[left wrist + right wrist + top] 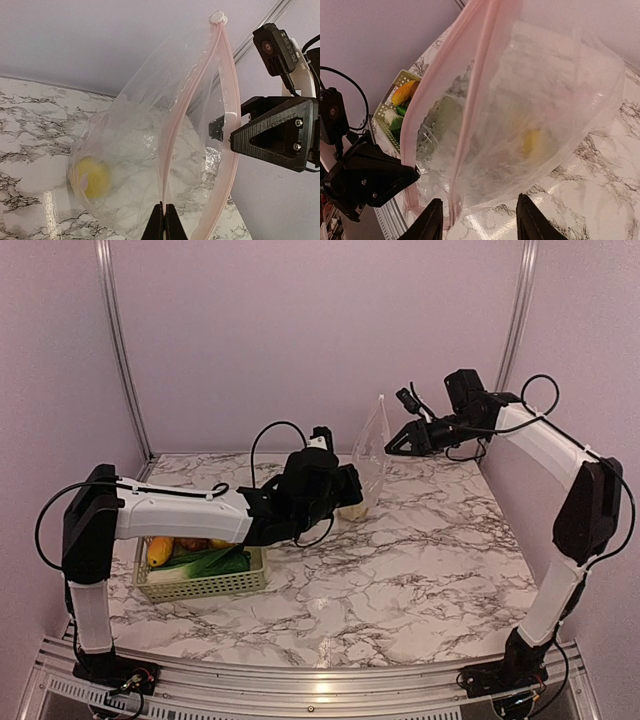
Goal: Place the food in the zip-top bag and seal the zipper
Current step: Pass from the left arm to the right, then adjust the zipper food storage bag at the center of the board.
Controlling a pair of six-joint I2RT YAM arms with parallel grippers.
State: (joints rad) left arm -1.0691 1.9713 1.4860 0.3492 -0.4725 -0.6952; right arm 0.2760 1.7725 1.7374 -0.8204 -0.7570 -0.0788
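Closest to my left wrist camera, my left fingers (pixel 164 222) are pressed together on the zipper (pixel 172 135), pinching one pink lip at its low end. Under everything lies the marble table (pixel 430 570). Toward 12 o'clock in the top view, the zip-top bag (pixel 372 445) stands upright with its mouth gaping. Its bottom is on or just above the table; I cannot tell which. At 9 o'clock sits the pale green basket (pixel 205 585) with the rest of the food (pixel 200 558), yellow, green and brown pieces heaped together. One lemon (pixel 92 177) is already inside the bag, at 8 o'clock in my left wrist view. My right fingers (pixel 392 447) stand apart at 3 o'clock of the bag. A pink lip passes between them, not pinched as far as I can see. At the zipper's top end, 12 o'clock, is the small pale slider (pixel 218 17).

I judge the bag feather-light, limp and slick. The film will crumple and slide, and has no shape of its own. The thicker zipper lips are the only firm part, so that is where to grip, one lip per side, to hold the mouth wide. The toy food looks light and hard. Round pieces may roll, and long ones are best taken across the middle. A piece dropped in could tug the bag out of a shallow pinch.
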